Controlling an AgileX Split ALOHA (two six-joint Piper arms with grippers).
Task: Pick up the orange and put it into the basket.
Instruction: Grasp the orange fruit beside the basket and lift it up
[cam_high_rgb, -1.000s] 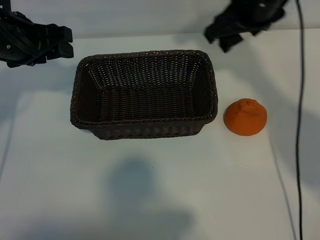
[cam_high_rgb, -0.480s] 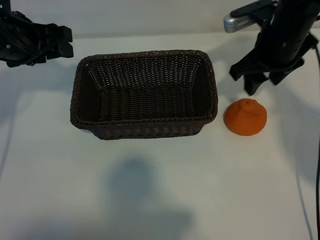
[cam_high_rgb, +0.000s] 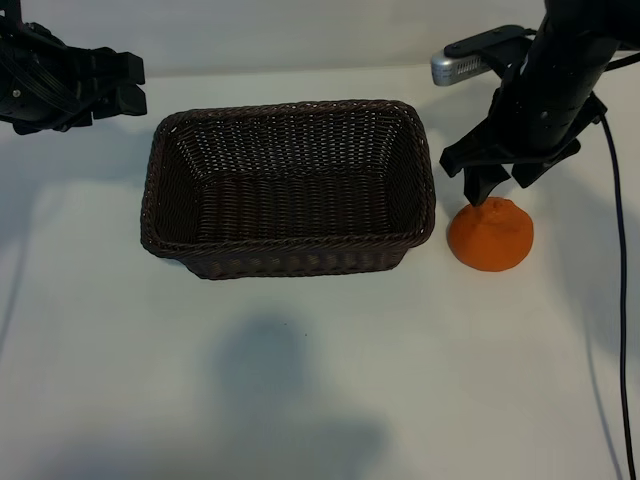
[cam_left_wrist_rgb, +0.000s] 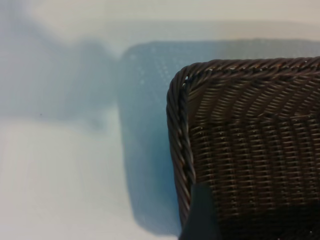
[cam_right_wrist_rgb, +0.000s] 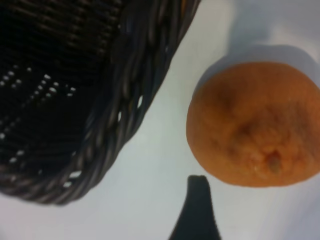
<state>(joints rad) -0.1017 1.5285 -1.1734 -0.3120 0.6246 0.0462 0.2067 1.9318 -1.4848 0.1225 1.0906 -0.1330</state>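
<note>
The orange (cam_high_rgb: 491, 237) lies on the white table just right of the dark brown wicker basket (cam_high_rgb: 290, 106), apart from it. My right gripper (cam_high_rgb: 497, 186) hangs directly above the orange's far side, open, fingertips close to the top of the fruit and nothing between them. In the right wrist view the orange (cam_right_wrist_rgb: 255, 125) fills the space beside the basket's corner (cam_right_wrist_rgb: 131, 95), and one dark fingertip (cam_right_wrist_rgb: 200, 200) stands next to the fruit. My left gripper (cam_high_rgb: 128, 84) is parked open at the back left, beyond the basket's corner (cam_left_wrist_rgb: 185, 115).
The basket's inside holds nothing. A black cable (cam_high_rgb: 618, 300) runs down the table's right side. The right arm's silver link (cam_high_rgb: 470, 62) juts out behind the basket's right end. Bare white table lies in front of the basket and the orange.
The right arm has swung from the back of the table forward and down, ending just over the orange. The left arm, the basket and the orange have not moved.
</note>
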